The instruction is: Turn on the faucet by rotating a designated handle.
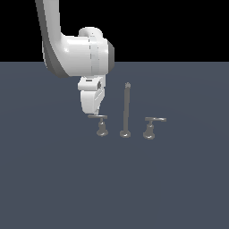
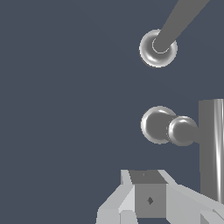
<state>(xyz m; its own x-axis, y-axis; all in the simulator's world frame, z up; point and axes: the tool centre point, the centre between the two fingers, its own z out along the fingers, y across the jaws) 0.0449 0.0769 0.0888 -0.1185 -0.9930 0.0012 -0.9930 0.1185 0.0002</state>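
The faucet is a small grey metal set on the dark floor. Its tall thin spout rod stands on a round foot. The handle is at the exterior view's left of the spout, with its flat arm overhanging leftward. In the wrist view its bulbous base and flat arm show. My gripper points down with its tips right at the arm's free end, and contact cannot be told. The fingers look shut and hold nothing.
The twin handle stands at the exterior view's right of the spout, with its arm overhanging rightward. The white arm reaches in from the upper left. The flat dark grey floor spreads all around.
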